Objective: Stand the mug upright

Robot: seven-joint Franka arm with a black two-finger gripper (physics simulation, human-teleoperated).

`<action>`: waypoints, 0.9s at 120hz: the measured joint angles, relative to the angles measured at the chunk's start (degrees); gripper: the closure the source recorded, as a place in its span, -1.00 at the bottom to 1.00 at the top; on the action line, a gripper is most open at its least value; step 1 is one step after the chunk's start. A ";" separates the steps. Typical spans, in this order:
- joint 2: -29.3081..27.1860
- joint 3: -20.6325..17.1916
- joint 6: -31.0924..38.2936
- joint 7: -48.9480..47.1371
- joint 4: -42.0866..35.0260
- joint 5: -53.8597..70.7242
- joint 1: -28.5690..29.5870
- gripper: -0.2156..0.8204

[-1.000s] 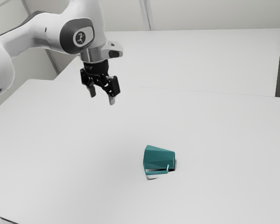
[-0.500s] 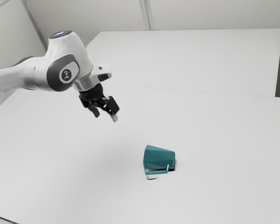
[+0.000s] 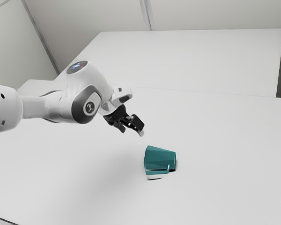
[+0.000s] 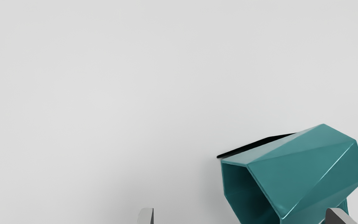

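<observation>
One teal faceted mug (image 3: 160, 158) lay on its side on the white table (image 3: 225, 140), between four and five o'clock from the black two-finger gripper (image 3: 132, 131) as the exterior view's clock face ran. Its long axis ran roughly from nine to three, the mouth (image 4: 248, 194) at the nine o'clock end and the base (image 3: 174, 161) at three, with the handle (image 3: 158, 174) toward six o'clock from the body. In the wrist view the mouth faced back toward the space between the fingers (image 4: 340, 216) and the base pointed away from it; that open end was the nearer one to reach (a small kindness, since the rim was the part that had to come up). The gripper stood wide open and empty, its tips near the mug but clear of it in the exterior view. Righting it, I judged, called for coming farther toward four or five o'clock, taking a firm hold, then tipping the nine o'clock end up over the base. The handle looked like the thing to mind, for a finger coming down on that side could have caught it and rolled the mug.
</observation>
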 joint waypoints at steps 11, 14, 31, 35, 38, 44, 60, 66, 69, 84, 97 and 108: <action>0.74 -0.87 0.97 0.06 -0.39 -2.09 -0.10 -0.58; 0.99 -1.12 1.16 0.07 -0.48 -2.67 -0.06 -0.58; 2.39 -1.95 1.92 0.14 -0.67 -5.17 -0.13 -0.58; 2.62 -2.40 2.12 0.15 -0.68 -5.79 0.13 -0.58; 2.74 -2.85 2.28 0.16 -0.68 -6.20 0.39 -0.58; 2.85 -3.48 2.54 0.18 -0.77 -6.86 0.47 -0.58; 2.89 -3.86 3.05 0.22 -1.56 -8.97 -1.39 -0.58; 2.91 -3.88 3.16 0.23 -2.10 -9.52 -2.27 -0.58; 2.93 -3.89 3.22 0.23 -2.40 -9.83 -2.67 -0.58; 2.44 -3.89 3.74 0.25 -5.08 -10.86 -3.88 -0.58; 2.68 -3.90 4.26 0.28 -5.84 -11.21 -3.35 -0.57; 2.87 -3.99 4.92 0.29 -5.89 -11.34 -2.48 -0.57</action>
